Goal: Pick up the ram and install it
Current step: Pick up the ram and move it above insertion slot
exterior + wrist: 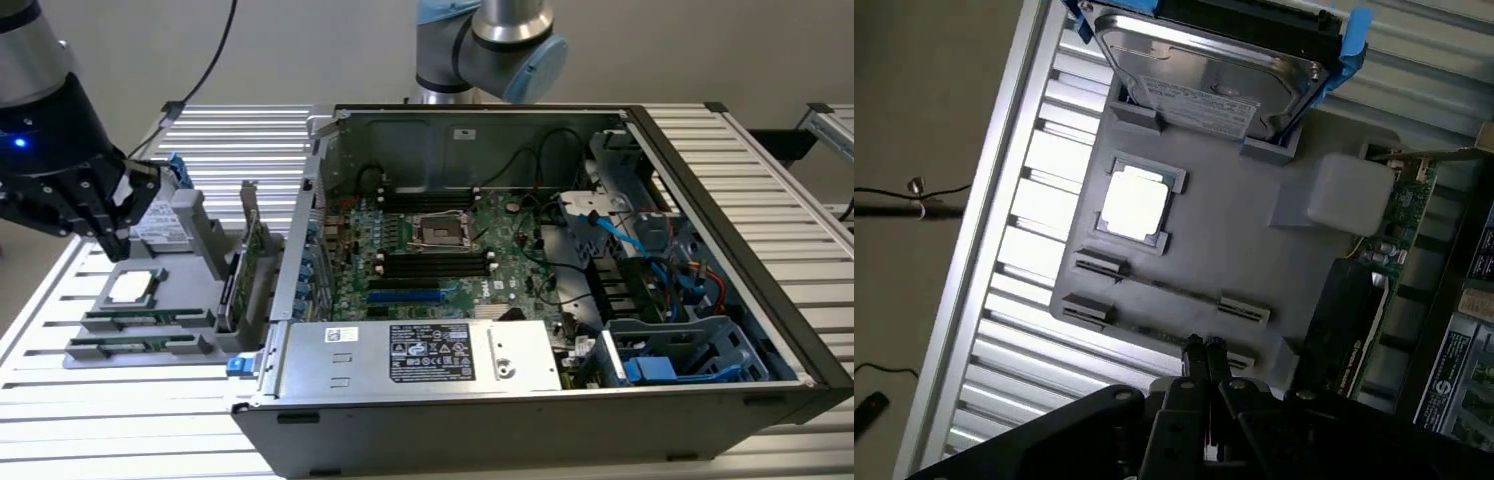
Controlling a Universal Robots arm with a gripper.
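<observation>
Two thin green ram sticks lie edge-up in a grey holder tray (187,300) at the exterior view's left, one ram stick (134,320) behind the other (136,346). From the wrist they are the farther ram stick (1169,288) and the nearer ram stick (1144,328). My black gripper (114,238) hangs above the tray's back part, apart from the sticks. In the wrist view the gripper (1204,350) has its fingertips pressed together with nothing between them, over the end of the nearer stick. The motherboard's black memory slots (430,262) lie in the open computer case (747,330).
The tray also holds a silver processor (1136,200), a hard drive (1214,75) in a blue carrier and an upright green expansion card (248,265). The case's power supply (427,355) and cables (641,240) crowd its front and right side. Ribbed metal table (54,400) all round.
</observation>
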